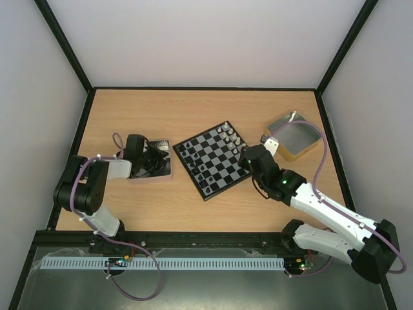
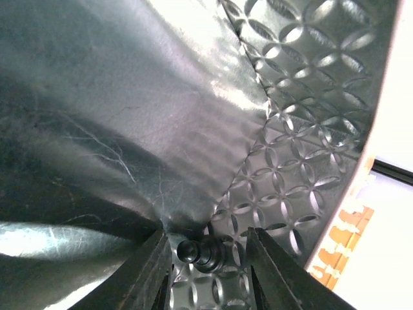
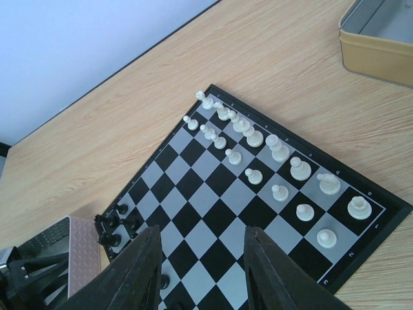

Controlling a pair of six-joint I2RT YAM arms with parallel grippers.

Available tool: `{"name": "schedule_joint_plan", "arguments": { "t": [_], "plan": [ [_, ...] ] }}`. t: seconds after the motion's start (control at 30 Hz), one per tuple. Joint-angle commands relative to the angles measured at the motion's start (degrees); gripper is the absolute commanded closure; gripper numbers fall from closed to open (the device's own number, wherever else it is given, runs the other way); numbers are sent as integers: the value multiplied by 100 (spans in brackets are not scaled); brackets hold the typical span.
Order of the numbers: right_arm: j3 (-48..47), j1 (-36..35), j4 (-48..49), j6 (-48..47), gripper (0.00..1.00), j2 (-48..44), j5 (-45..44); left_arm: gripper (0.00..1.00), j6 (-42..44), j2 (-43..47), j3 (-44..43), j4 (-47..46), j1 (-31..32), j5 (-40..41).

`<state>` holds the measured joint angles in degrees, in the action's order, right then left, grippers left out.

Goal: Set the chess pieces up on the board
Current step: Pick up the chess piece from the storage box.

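The chessboard point(image 1: 213, 159) lies mid-table, turned diagonally; it also shows in the right wrist view point(image 3: 213, 194). White pieces point(image 3: 277, 155) fill two rows along its far right side. Black pieces point(image 3: 115, 223) stand along the board's near left side. My left gripper point(image 2: 210, 255) is open inside a silver tin point(image 1: 155, 166), its fingers on either side of a black pawn point(image 2: 201, 253) lying on the tin's embossed floor. My right gripper point(image 3: 201, 258) is open and empty, hovering by the board's right corner.
A gold-walled tin point(image 1: 293, 135) stands at the back right of the table, also seen in the right wrist view point(image 3: 377, 39). The silver tin's wall point(image 2: 129, 129) rises close around my left fingers. Black frame posts edge the table.
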<state>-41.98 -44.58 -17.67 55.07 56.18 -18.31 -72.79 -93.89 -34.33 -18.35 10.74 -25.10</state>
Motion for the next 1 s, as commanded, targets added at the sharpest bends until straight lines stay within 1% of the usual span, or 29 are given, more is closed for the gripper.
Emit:
{"name": "schedule_joint_plan", "arguments": {
  "t": [0.0,0.17,0.3,0.4,0.47,0.6,0.73,0.8,0.97],
  "plan": [
    [95,17,-34,123,66,-134,-319,67,-259,-171,130,-26,71,32],
    [102,14,-43,128,66,-138,-314,74,-273,-246,96,-55,95,86],
    [113,11,-43,123,66,-159,-324,88,-222,-220,70,-8,100,221],
    [115,11,-43,127,66,-169,-324,95,-53,-156,-3,197,125,422],
    [119,15,-36,136,66,-169,-316,98,91,-71,-57,347,157,596],
    [135,16,-21,136,66,-173,-298,98,644,222,-313,1016,296,1231],
    [154,18,9,136,66,-170,-291,98,1421,596,-595,1762,563,2179],
    [170,11,37,127,66,-169,-281,98,1865,732,-716,2064,706,2525],
    [193,18,269,-65,66,-64,-11,98,2572,1128,-856,2475,985,3011]
  ]
}}
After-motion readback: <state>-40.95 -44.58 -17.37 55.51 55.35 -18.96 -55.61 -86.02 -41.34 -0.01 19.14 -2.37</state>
